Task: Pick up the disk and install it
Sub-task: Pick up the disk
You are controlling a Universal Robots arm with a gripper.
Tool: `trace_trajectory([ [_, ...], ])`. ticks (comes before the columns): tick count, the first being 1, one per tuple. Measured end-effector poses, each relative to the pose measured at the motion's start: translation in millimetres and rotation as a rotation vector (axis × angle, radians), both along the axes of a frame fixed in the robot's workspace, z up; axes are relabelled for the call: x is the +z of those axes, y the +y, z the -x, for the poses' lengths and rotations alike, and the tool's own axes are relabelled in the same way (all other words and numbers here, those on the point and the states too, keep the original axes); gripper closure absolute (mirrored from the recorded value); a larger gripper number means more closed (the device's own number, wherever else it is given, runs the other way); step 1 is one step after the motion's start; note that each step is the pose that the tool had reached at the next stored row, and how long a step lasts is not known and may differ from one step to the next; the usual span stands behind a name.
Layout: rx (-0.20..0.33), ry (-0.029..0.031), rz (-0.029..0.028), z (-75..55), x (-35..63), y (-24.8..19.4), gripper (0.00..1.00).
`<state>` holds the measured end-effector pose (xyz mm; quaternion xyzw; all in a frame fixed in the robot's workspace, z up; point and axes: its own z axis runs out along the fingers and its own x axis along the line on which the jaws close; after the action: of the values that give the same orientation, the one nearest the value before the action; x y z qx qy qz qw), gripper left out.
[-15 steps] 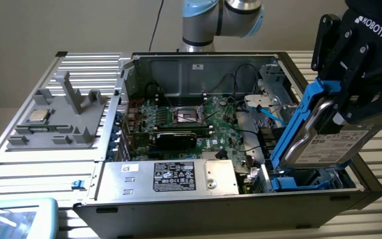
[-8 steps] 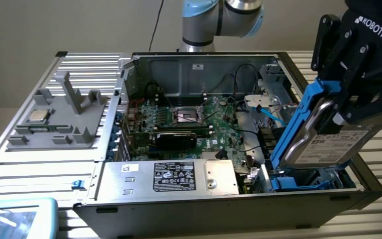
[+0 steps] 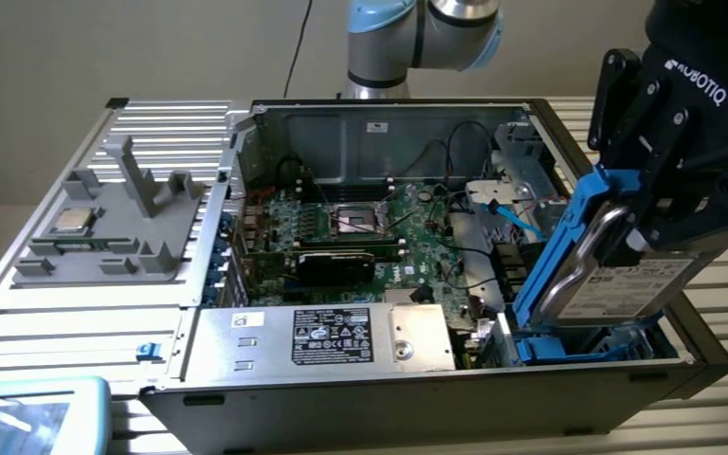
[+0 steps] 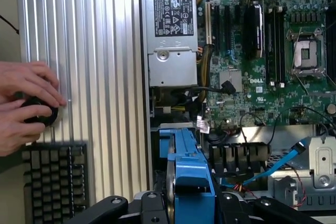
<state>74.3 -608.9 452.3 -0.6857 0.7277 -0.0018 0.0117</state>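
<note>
1. The gripper [image 3: 632, 239] stood over the exterior view's right end of the open computer case [image 3: 415, 384], its black fingers pinching the disk [image 3: 620, 284] from both flat sides.
2. The disk hung steeply tilted, label facing the exterior camera, with its blue carrier [image 3: 552, 270] along the edge toward the motherboard [image 3: 396, 248].
3. The disk's lower end was down inside the case, at the blue drive bay [image 3: 582, 347]; whether it touched the bay could not be told.
4. A light blue cable [image 3: 516, 216] ran just beside the carrier, inside the case.
5. The power supply [image 3: 326, 336] lay along the case's near wall, well apart from the disk.
6. On the ribbed metal table [image 3: 99, 313], at the exterior view's left, sat a grey fixture [image 3: 118, 248] with a small square chip [image 3: 73, 220] on it.
7. In the wrist view, a person's hands [image 4: 26, 103] rested on a round black object [image 4: 41, 113] beside a keyboard [image 4: 52, 182].
</note>
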Motion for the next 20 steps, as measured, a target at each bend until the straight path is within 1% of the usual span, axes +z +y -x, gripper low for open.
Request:
trace_trajectory([
  [4, 0.001, 0.0002, 0.0, -2.5, -4.1, 5.3, 0.63],
  [6, 0.007, 0.0002, 0.0, -2.6, -5.8, 6.8, 0.63],
  [13, 0.031, 0.0004, 0.0, -3.9, -9.2, 7.3, 0.63],
  [16, 0.032, 0.0029, 0.0002, -5.1, -11.2, 7.3, 0.63],
  [20, 0.032, 0.0052, -0.0002, -5.4, -16.3, 8.0, 0.63],
])
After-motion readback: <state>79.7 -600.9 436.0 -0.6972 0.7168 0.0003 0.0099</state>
